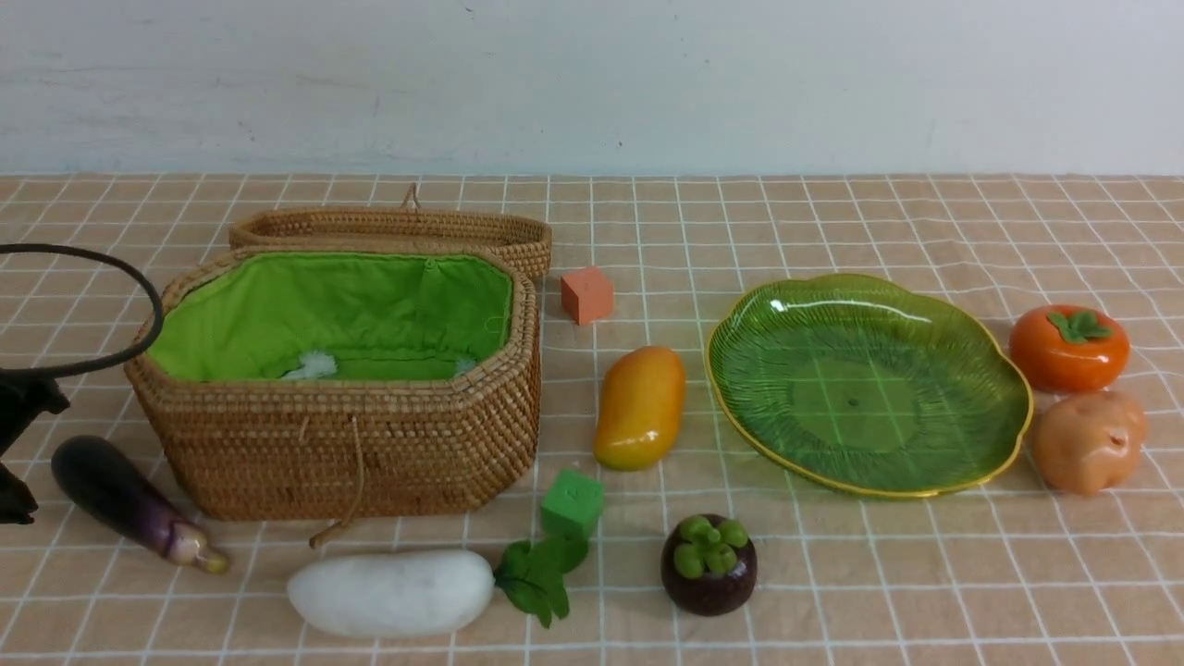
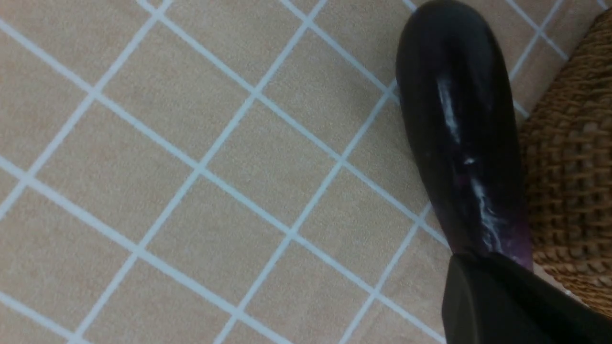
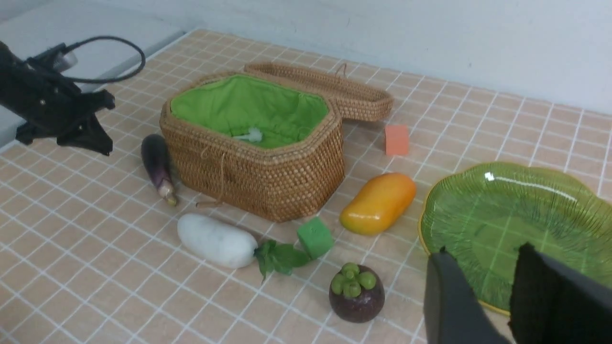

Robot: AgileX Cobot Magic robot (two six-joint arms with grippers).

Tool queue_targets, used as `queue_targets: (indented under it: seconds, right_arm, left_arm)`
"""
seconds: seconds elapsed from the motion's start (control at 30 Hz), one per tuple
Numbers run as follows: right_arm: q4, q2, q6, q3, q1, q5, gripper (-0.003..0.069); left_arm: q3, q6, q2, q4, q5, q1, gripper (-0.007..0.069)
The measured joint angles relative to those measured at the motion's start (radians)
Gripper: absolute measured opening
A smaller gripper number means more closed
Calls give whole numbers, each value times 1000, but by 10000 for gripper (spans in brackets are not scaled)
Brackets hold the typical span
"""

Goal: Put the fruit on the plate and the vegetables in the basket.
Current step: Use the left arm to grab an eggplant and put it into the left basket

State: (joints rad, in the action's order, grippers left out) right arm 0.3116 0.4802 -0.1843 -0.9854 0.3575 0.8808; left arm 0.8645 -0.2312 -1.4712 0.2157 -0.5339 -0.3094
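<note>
1. Nothing is sorted yet: the plate (image 1: pixel 869 388) is holding no fruit and the basket (image 1: pixel 370 444) no vegetables.
2. The mango (image 1: pixel 639 407), mangosteen (image 1: pixel 709 564) and persimmon (image 1: pixel 1068 348) are lying on the counter (image 1: pixel 879 573) around the plate.
3. The eggplant (image 1: pixel 129 504) and radish (image 1: pixel 388 592) are lying beside the basket. The potato (image 1: pixel 1087 442) is sitting just beside the plate.
4. My left gripper (image 3: pixel 91 126) is hovering near the eggplant, seemingly clenched on nothing, though the view is poor. My right gripper (image 3: pixel 483 251) is hanging released and empty by the plate.

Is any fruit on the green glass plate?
No, the ribbed green glass plate is bare; the yellow-orange oblong mango lies beside it.
</note>
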Motion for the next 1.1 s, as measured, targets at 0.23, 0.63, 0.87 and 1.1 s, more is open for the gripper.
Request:
queue_targets:
  seconds: [0.23, 0.63, 0.87, 1.1]
  right_arm:
    - [-10, 9, 0, 0, 0, -61, 213]
    - [-31, 40, 0, 0, 0, -22, 215]
    - [-17, 40, 0, 0, 0, 3, 215]
    - [4, 40, 0, 0, 0, 3, 215]
  left_arm:
    - [101, -136, -32, -137, 1, 56, -13]
    - [199, -192, -175, -210, 39, 56, 387]
    - [200, -201, -257, -188, 99, 56, 573]
    - [202, -219, -307, -169, 149, 56, 584]
